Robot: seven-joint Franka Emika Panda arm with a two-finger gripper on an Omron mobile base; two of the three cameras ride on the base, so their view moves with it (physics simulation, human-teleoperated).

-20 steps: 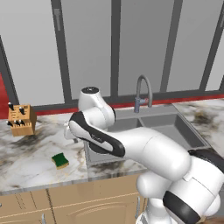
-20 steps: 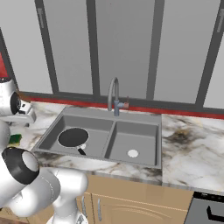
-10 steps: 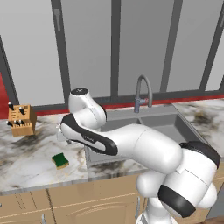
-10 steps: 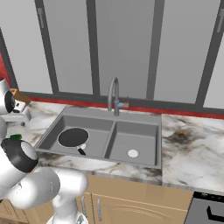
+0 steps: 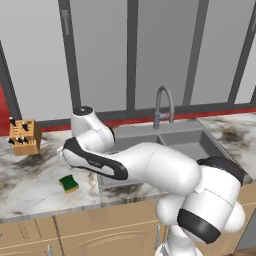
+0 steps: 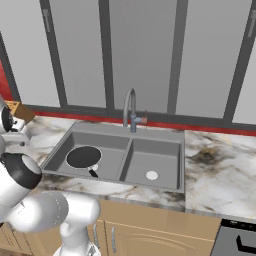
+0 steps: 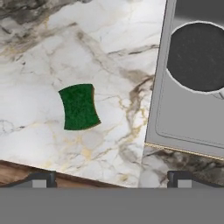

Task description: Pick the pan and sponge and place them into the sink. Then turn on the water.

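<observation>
The green sponge (image 7: 79, 106) lies flat on the marble counter, left of the sink (image 7: 175, 118); from the left base it is a small green and yellow block (image 5: 68, 184) near the counter's front edge. The dark round pan (image 6: 83, 157) rests in the sink's left basin (image 6: 60, 150), its handle pointing to the front, and its disc (image 7: 199, 57) shows at the upper right of the hand view. My gripper (image 7: 111, 179) hovers above the counter, open, fingertips (image 7: 41, 178) wide apart with nothing between them. The sponge sits below it, slightly left of centre. No water runs from the faucet (image 6: 129, 107).
A wooden knife block (image 5: 24, 137) stands at the back left of the counter. The tall faucet (image 5: 162, 102) rises behind the basins. My arm arches over the left basin in the left base view. The right basin (image 6: 150, 162) holds a pale drain only.
The arm has swung left, away from the sink and over the counter towards the sponge. Pan and sponge have stayed where they were.
</observation>
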